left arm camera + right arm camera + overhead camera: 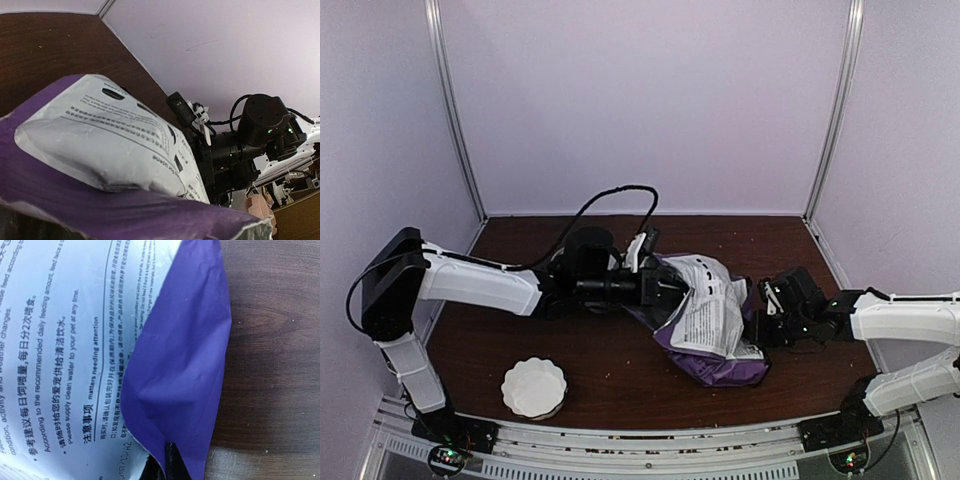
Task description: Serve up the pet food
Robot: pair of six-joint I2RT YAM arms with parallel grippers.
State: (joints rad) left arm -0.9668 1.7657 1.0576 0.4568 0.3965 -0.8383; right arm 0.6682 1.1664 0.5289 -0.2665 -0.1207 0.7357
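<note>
The purple-and-white printed bag (710, 318) lies on the brown table (620, 360), its mouth turned left. The kibble is hidden; none shows in any view. My left gripper (670, 287) reaches into the bag's mouth, and its fingers are hidden by the bag. In the left wrist view the bag (100, 135) fills the lower left and no fingers or scoop show. My right gripper (757, 322) is shut on the bag's right edge. In the right wrist view its black fingertip (172, 462) pinches the purple fold (180, 365).
A white fluted bowl (533, 387) stands at the near left of the table. The right arm (255, 135) shows beyond the bag in the left wrist view. Walls enclose the table at the back and both sides.
</note>
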